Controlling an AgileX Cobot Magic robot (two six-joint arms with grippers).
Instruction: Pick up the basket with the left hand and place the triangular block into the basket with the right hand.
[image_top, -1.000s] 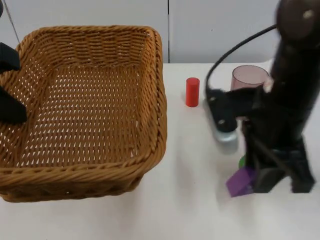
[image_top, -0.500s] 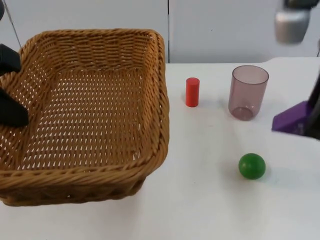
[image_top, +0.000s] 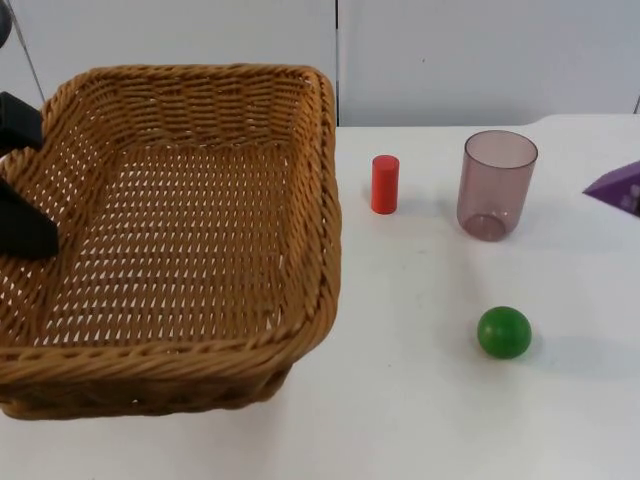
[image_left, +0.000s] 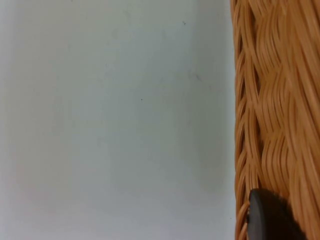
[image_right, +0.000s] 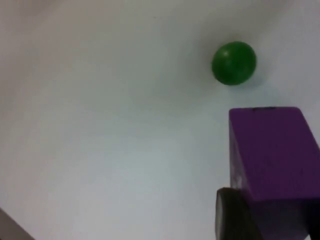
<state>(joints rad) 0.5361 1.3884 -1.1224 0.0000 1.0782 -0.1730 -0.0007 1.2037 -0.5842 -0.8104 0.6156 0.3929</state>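
Observation:
The woven wicker basket (image_top: 190, 230) hangs raised over the table's left side, looming large in the top view. My left gripper (image_top: 22, 200) is shut on its left rim, and the left wrist view shows one black fingertip (image_left: 267, 217) pressed against the basket rim (image_left: 275, 100). The purple triangular block (image_top: 620, 188) is lifted at the far right edge of the top view. My right gripper (image_right: 272, 220) is shut on that purple block (image_right: 272, 155), high above the white table, with one fingertip (image_right: 232, 217) against its side.
A red cylinder (image_top: 385, 184) and a translucent purple cup (image_top: 497, 185) stand on the table right of the basket. A green ball (image_top: 503, 332) lies in front of the cup, and the right wrist view has the green ball (image_right: 234, 62) beyond the held block.
My right arm has lifted the purple block off the table beside the green ball and carried it up and to the right edge. The basket has shifted only slightly.

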